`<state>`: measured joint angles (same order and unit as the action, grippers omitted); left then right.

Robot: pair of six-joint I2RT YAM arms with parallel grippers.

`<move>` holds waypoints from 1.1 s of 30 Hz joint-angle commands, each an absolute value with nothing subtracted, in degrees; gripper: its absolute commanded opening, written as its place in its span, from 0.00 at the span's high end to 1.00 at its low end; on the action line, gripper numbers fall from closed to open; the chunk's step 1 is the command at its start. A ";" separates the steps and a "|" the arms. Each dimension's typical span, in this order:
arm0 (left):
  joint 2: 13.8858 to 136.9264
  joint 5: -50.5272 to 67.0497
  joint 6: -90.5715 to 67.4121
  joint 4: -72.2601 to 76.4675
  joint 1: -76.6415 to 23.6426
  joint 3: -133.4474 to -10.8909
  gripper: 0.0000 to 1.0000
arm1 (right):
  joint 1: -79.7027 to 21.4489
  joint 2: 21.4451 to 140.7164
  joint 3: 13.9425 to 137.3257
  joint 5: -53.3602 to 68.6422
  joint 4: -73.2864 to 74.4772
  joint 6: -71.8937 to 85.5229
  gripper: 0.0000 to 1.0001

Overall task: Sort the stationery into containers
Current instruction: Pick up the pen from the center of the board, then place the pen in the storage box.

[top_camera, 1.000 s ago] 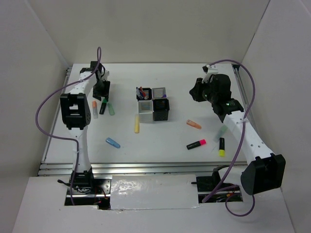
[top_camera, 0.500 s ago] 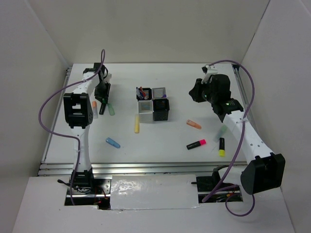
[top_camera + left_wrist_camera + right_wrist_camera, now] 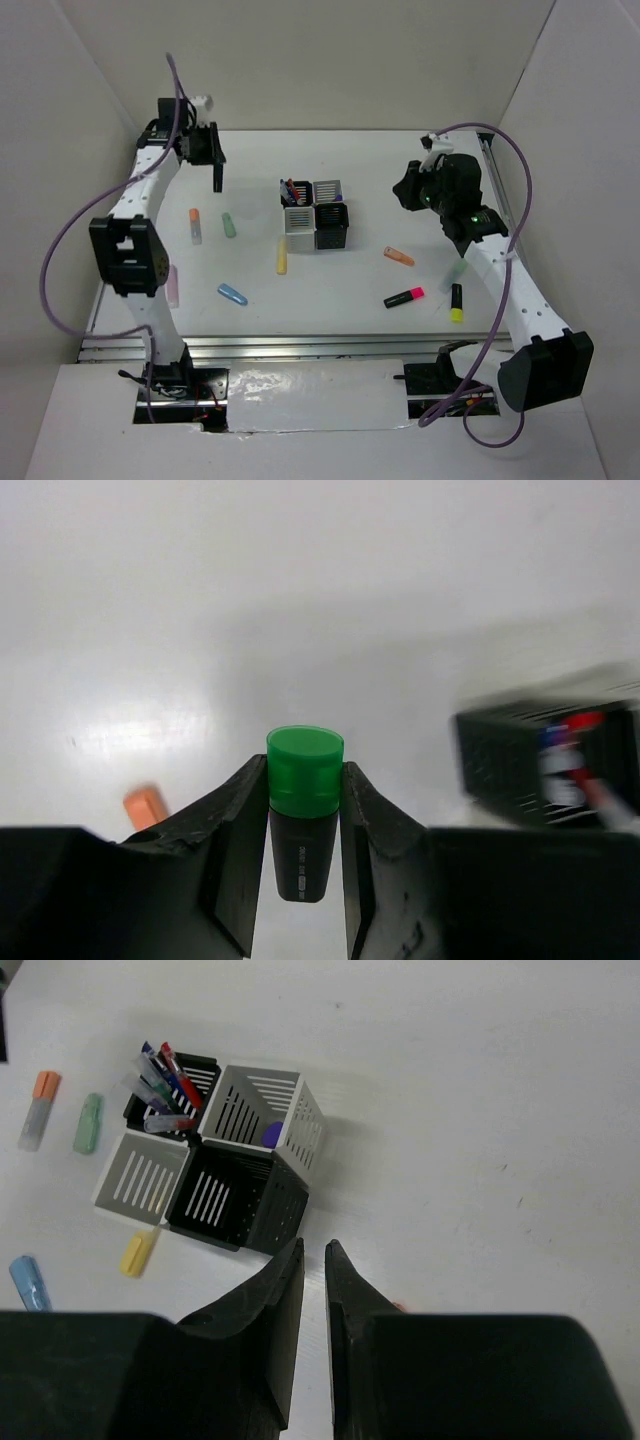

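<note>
Left gripper (image 3: 305, 785): clamped on green-capped highlighter (image 3: 304, 765), above far-left table (image 3: 340, 290). Right gripper (image 3: 313, 1260): jaws together, empty. Cups (image 3: 315, 213): pens (image 3: 165, 1085) in far-left one. About nine markers (image 3: 282, 256) lie unsorted.

At the upper left, the left gripper (image 3: 216, 168) holds a black highlighter (image 3: 217, 183) upright above the table (image 3: 360, 160). The containers (image 3: 300, 222) sit mid-frame, the right gripper (image 3: 403, 188) to their right, loose markers (image 3: 282, 256) scattered lower down.
</note>
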<state>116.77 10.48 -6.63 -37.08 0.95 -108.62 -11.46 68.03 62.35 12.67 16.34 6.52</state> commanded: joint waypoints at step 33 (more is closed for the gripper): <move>114.08 17.14 -15.03 27.51 -26.37 -87.01 0.85 | -0.44 59.24 53.61 17.49 29.79 0.62 0.32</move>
